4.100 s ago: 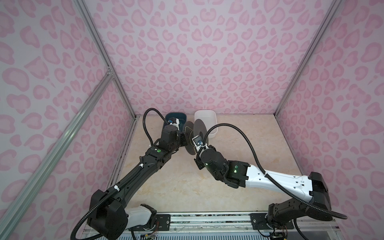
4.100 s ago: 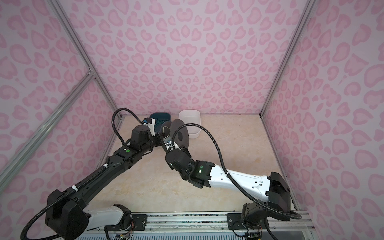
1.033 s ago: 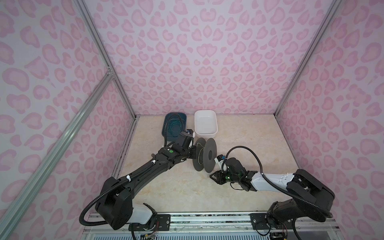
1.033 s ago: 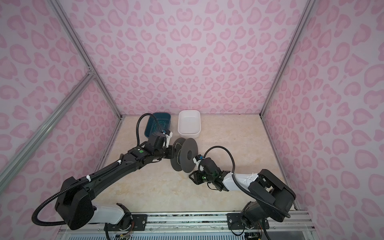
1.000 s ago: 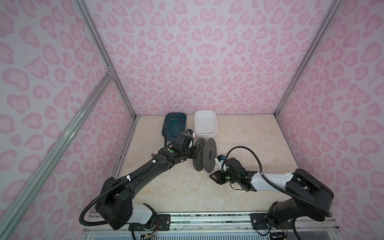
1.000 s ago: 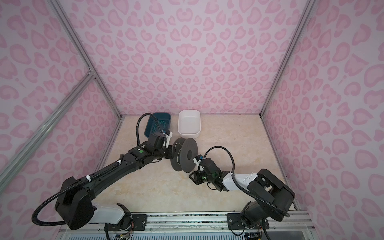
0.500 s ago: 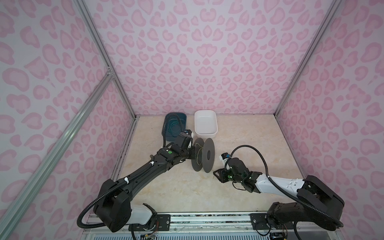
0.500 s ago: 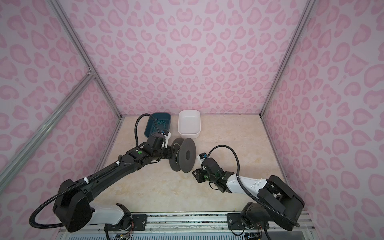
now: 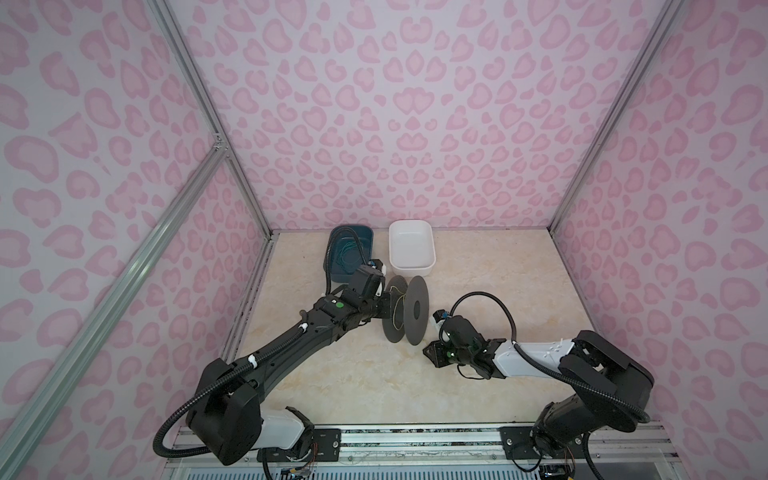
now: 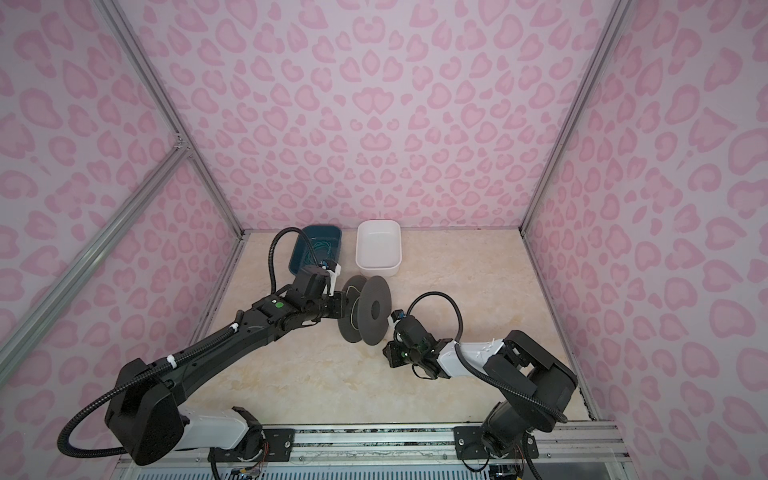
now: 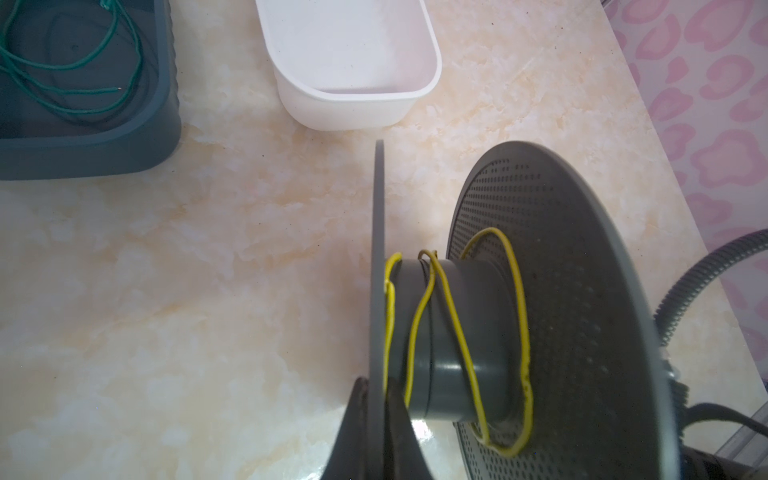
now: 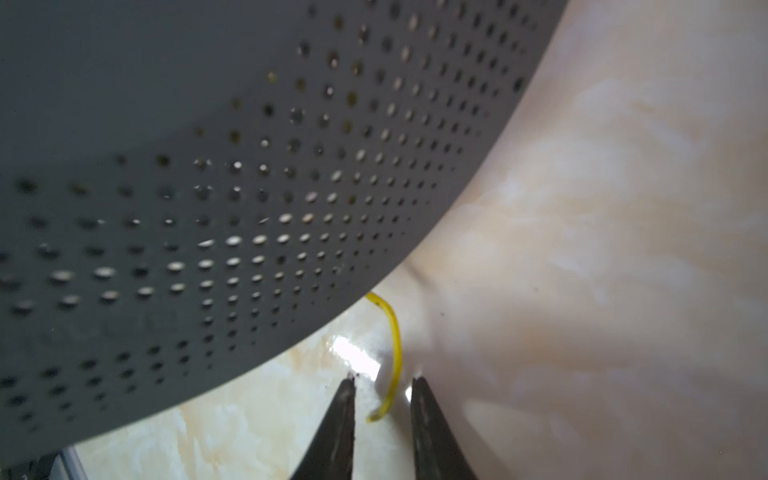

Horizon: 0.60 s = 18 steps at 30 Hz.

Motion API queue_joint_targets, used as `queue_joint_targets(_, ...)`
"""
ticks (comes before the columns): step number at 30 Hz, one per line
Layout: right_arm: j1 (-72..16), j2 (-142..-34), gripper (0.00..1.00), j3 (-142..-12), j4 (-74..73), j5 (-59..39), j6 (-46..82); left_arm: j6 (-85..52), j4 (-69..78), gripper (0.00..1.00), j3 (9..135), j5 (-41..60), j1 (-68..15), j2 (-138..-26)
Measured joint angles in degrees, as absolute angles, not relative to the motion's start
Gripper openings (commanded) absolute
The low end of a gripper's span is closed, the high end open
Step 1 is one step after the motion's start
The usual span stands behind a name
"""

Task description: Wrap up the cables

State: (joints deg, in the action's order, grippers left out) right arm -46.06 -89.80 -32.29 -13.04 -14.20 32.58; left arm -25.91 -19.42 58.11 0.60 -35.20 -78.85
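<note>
Cable (image 12: 392, 357) end between parted right fingers (image 12: 338, 428), ungripped; left fingers (image 11: 351, 432) pinch spool (image 11: 482, 299) flange edge.

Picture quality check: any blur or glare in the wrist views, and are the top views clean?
Right wrist view: the spool is close and soft, its holes smeared; the wire is sharp; a glare patch on the table beside it. Left wrist view: mostly sharp, one flange edge smeared. Both top views: evenly lit, sharp.

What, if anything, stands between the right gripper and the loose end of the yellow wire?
Nothing visible: the yellow wire lies between the right gripper's parted fingertips; the spool is only alongside.
</note>
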Motion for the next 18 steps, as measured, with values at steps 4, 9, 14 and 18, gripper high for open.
queue_joint_targets(4,-47.31,-91.13,0.18,-33.08,-14.26,-13.72,33.43,-26.48,-19.22,0.04,58.11,0.6,-35.18,-78.85)
queue_joint_targets(9,-47.51,-91.07,0.04,-33.23,-13.72,-12.34,34.28,-26.85,-19.18,0.04,58.11,0.19,-35.16,-78.85)
queue_joint_targets(14,-47.33,-91.11,0.0,-33.41,-13.45,-11.35,34.98,-26.87,-18.55,0.04,57.87,-0.08,-35.09,-78.85)
queue_joint_targets(18,-47.35,-90.63,0.0,-33.17,-13.34,-10.76,35.33,-26.92,-17.93,0.04,57.54,-0.45,-34.92,-78.85)
